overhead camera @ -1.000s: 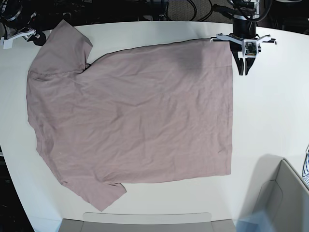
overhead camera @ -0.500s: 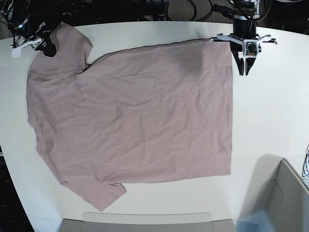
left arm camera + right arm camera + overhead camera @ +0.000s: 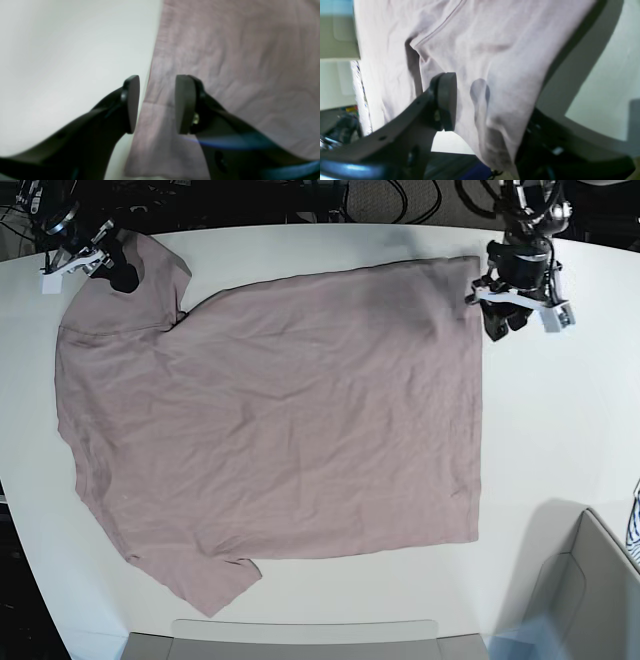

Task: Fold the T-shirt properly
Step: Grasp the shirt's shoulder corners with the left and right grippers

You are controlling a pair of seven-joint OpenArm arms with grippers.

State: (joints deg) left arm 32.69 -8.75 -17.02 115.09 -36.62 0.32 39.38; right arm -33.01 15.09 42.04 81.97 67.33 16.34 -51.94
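At the far left of the base view, the right gripper (image 3: 112,270) sits at the tip of the upper sleeve of the T-shirt (image 3: 280,420). In the right wrist view its two black fingers (image 3: 446,100) stand apart with the sleeve's edge hanging between them; the cloth drapes against the far finger and hides most of it, while a gap shows beside the near pad. Whether the fabric is pinched cannot be told.

Moving right, the mauve-pink shirt lies spread flat on the white table (image 3: 560,430), neck side toward the right gripper, hem toward the left gripper, lightly wrinkled all over.

At the right, the left gripper (image 3: 497,323) hovers at the upper hem corner. In the left wrist view its fingers (image 3: 132,102) are clearly spread, nothing between them: one pad is over bare table just outside the shirt's edge, the other over the cloth, and the hem line runs through the gap.
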